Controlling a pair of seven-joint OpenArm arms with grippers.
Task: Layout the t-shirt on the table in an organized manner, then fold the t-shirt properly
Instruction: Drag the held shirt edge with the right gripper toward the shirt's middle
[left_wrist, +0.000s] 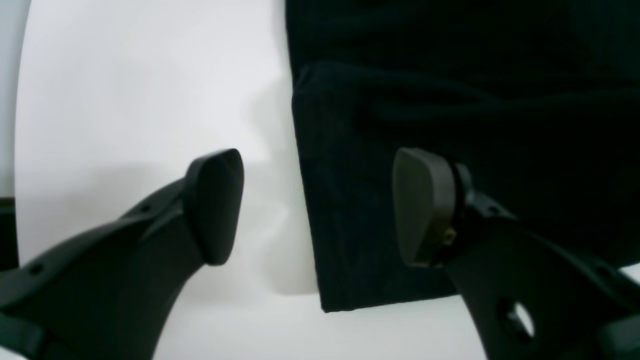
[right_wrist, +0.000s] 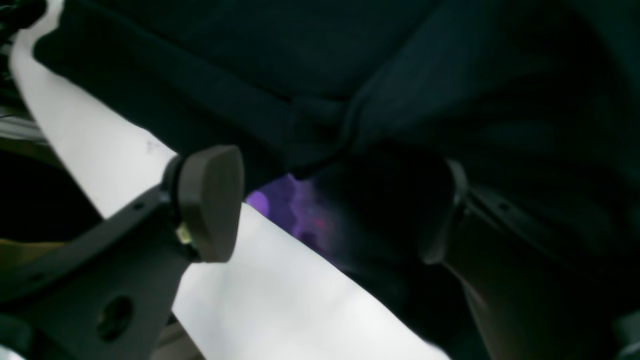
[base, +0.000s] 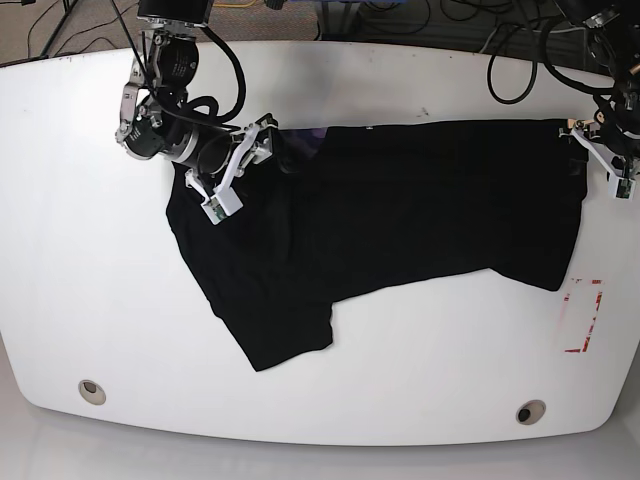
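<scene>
Layout's only partway: the black t-shirt (base: 390, 215) lies skewed on the worktop (base: 90, 260), lower-left part bunched. Left hand (left_wrist: 320, 205) and right hand (right_wrist: 325, 205) both released, gripping nothing. Folding not started.

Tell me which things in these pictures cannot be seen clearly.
- Right wrist view: one finger of the right gripper merges with the dark t-shirt; the purple neck patch is blurred.
- Left wrist view: t-shirt folds are lost in darkness.
- Base view: the left gripper is small, near the frame edge.

One right-gripper pad (right_wrist: 435, 210) (dark on dark) blends into t-shirt (right_wrist: 450, 75).
</scene>
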